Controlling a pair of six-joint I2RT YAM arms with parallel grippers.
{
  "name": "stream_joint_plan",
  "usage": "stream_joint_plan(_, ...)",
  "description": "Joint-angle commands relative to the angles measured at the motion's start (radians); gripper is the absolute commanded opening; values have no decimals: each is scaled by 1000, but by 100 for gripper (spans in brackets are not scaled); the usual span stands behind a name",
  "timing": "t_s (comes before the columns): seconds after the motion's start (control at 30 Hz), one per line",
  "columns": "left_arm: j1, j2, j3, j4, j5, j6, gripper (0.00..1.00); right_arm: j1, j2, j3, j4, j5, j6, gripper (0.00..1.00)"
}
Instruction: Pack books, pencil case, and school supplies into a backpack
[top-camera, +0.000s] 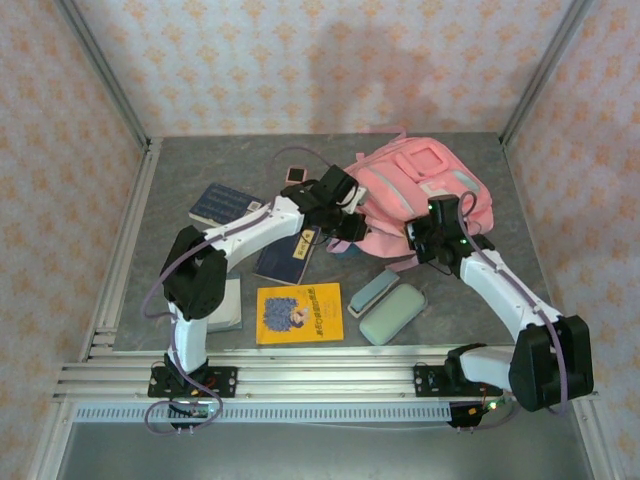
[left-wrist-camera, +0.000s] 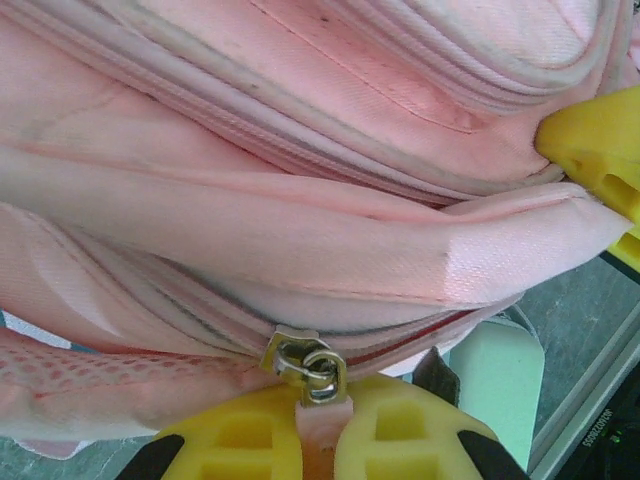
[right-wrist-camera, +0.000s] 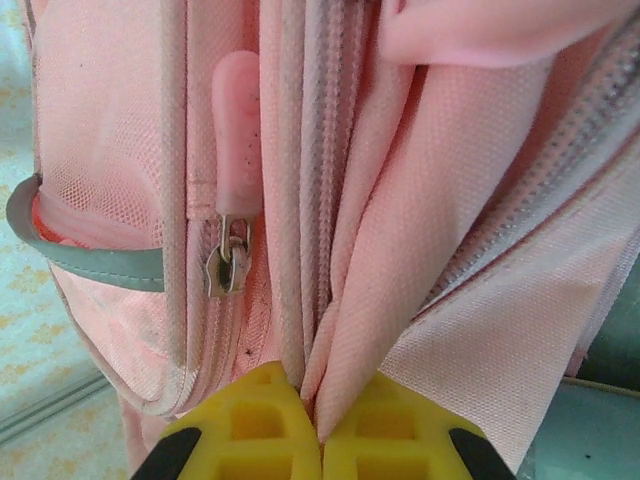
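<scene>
The pink backpack (top-camera: 420, 185) lies at the back right of the table. My left gripper (top-camera: 347, 222) (left-wrist-camera: 320, 425) is shut on the pink pull tab (left-wrist-camera: 322, 432) of a metal zipper slider (left-wrist-camera: 305, 362). My right gripper (top-camera: 422, 240) (right-wrist-camera: 320, 425) is shut on a fold of backpack fabric (right-wrist-camera: 380, 300) beside a closed zipper. Two navy books (top-camera: 225, 203) (top-camera: 285, 260), a yellow book (top-camera: 299, 313) and a pale grey-blue book (top-camera: 230, 305) lie on the left. The mint pencil case (top-camera: 392, 313) and a teal bar (top-camera: 372, 292) lie near the front. A small dark pad (top-camera: 295, 174) sits at the back.
Aluminium rails (top-camera: 300, 375) run along the near edge, and frame posts (top-camera: 125, 215) border the left and right sides. Patterned walls close in the back and sides. The right gripper's yellow finger (left-wrist-camera: 598, 150) shows at the edge of the left wrist view, pinching the fabric.
</scene>
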Motion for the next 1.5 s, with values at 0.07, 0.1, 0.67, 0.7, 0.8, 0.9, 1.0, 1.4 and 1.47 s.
stream_joint_plan(0.07, 120, 50, 43, -30, -41, 3, 0, -98, -44, -3, -33, 0, -168, 0)
stream_joint_plan(0.1, 129, 54, 53, -30, -29, -6, 0, -115, -41, 4, -35, -18, -191, 0)
stream_joint_plan(0.67, -5, -120, -43, 45, 48, -28, 0, -248, 285, 320, -49, -314, -466, 26)
stream_joint_plan(0.7, -20, -121, -44, 52, 47, -35, 0, -248, 289, 335, -68, -286, -466, 36)
stream_joint_plan(0.8, -53, -101, -21, 67, 46, -55, 0, -246, 275, 385, -173, -184, -458, 59)
stream_joint_plan(0.9, -56, -66, 20, 56, 31, -63, 0, -223, 201, 394, -262, -90, -427, 63)
stream_joint_plan(1.0, -56, -43, 53, 38, 19, -56, 0, -186, 107, 386, -347, -25, -377, 57)
stream_joint_plan(1.4, -57, -69, 10, 44, 10, -44, 0, 45, 45, 288, -283, -96, -98, 38)
stream_joint_plan(1.47, -57, -79, -2, 44, 5, -44, 0, 94, 78, 299, -253, -97, -63, 40)
